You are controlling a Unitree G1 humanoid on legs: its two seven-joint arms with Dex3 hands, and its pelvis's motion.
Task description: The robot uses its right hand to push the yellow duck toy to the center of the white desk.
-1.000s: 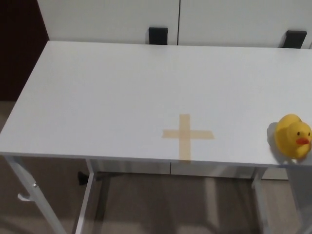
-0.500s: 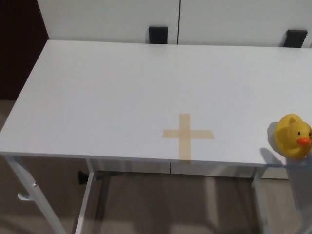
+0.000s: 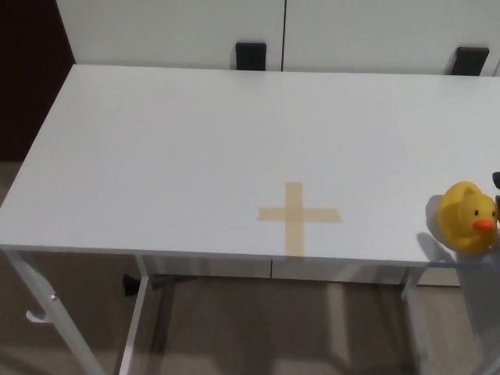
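Scanning from the left, the white desk (image 3: 156,156) shows a broad bare top, with no robot part on that side; the left hand is out of the picture. Toward the middle, close to the front edge, a tan tape cross (image 3: 298,217) marks what is likely the target spot. Well to the right of it, near the front right corner, the yellow duck toy (image 3: 467,217) sits upright with its orange beak pointing to the picture's right. At the very right edge, just beside the duck's head, a small dark sliver (image 3: 496,181) pokes in; it may be part of the right hand, but too little shows to be sure, and I cannot tell whether that hand is spread or closed.

The duck looks like a hollow, soft rubber toy, so it is probably light, a little squashy, and prone to tip or spin instead of sliding straight. No grasp is needed; a push seems best placed low on its rounded body on the beak side, aimed leftward along the desk toward the cross.
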